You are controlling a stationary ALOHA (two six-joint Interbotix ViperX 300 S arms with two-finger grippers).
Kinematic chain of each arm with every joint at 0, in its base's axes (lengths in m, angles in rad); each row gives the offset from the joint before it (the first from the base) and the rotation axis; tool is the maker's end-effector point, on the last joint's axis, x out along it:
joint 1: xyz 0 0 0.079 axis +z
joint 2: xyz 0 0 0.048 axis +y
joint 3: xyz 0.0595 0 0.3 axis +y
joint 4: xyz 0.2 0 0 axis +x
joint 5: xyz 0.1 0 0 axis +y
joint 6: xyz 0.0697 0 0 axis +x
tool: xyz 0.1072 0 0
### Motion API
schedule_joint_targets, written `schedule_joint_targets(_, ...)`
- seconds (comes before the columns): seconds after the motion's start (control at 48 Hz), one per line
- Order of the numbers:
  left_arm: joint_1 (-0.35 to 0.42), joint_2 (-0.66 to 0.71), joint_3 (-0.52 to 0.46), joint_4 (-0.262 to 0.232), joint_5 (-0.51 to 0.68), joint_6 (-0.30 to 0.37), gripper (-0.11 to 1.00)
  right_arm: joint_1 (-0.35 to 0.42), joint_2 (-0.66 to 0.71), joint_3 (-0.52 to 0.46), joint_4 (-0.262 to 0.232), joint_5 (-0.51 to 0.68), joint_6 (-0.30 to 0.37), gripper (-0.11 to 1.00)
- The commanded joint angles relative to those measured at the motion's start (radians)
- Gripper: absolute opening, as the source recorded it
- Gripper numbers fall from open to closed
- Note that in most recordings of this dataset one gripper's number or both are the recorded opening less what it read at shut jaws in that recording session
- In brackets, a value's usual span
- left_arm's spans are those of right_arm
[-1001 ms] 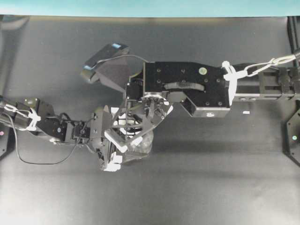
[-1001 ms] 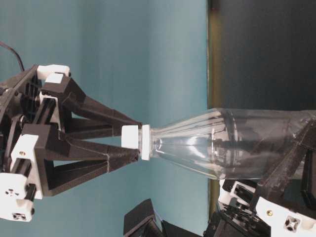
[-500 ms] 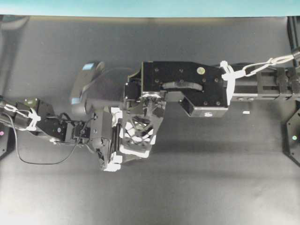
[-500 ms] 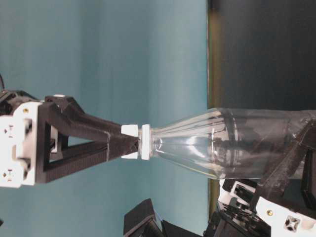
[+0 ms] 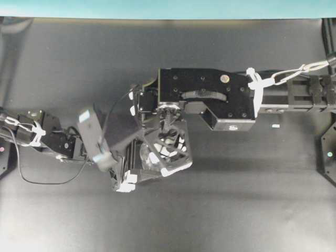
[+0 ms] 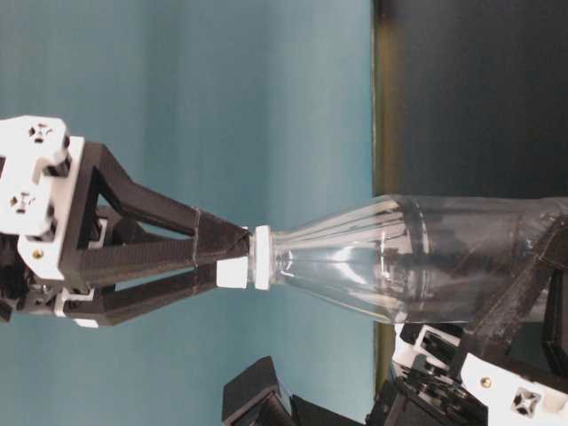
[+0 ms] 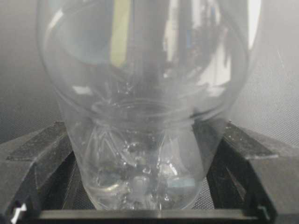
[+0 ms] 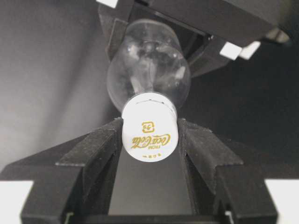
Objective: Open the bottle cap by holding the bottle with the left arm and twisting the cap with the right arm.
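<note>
Right fingers (image 8: 105, 149) around bottle cap (image 8: 150, 132)

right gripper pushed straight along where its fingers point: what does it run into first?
The bottle cap, which the right gripper already pinches between its fingers. Driving on would press onto the neck and shoulders of the bottle, whose body sits in the left gripper. Nothing else seems to lie in that line.

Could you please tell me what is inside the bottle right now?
Nothing visible: the bottle looks clear and empty, the table showing through it. The cap covers the mouth, and fingers hide its lower sides.
</note>
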Motion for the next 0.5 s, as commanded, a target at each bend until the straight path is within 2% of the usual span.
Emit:
schedule_joint_targets(0.0, -0.005, 0.006, 0.000, 0.005, 0.018, -0.006, 0.83, 0.023, -0.009, -0.015, -0.002, -0.008, -0.035, 0.38)
schedule_joint_targets(0.25, -0.005, 0.006, 0.002, 0.005, 0.018, -0.006, 0.83, 0.031, -0.009, -0.015, -0.008, -0.012, -0.040, 0.38)
schedule_joint_targets(0.48, -0.005, 0.008, 0.002, 0.005, 0.018, -0.006, 0.83, 0.035, -0.012, -0.012, -0.009, -0.015, -0.002, 0.38)
